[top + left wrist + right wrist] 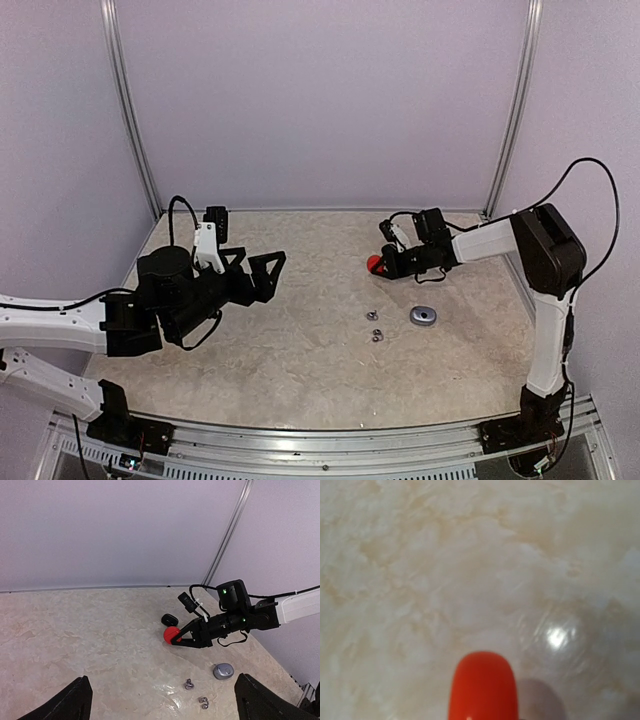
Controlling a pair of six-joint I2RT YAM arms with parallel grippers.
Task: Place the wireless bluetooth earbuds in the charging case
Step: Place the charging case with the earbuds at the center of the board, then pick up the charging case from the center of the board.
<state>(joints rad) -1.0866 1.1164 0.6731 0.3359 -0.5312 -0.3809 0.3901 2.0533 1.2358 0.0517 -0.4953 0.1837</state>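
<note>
Now | right claw clamped on red case | left claw spread wide open, aloft

Silver-grey earbuds loose, grey case nearby

Marbled table, pale walls

1. In the top view, the jaws of the right arm closed on the held case, right of frame centre.
2. The loose case lay on the surface, below and right of the held case and apart from it.
3. The earbuds sat in a small cluster just left of the loose case.
4. In the left wrist view, a third case sat just above the held case.
5. The left arm filled the lower left, well apart from these.
</note>
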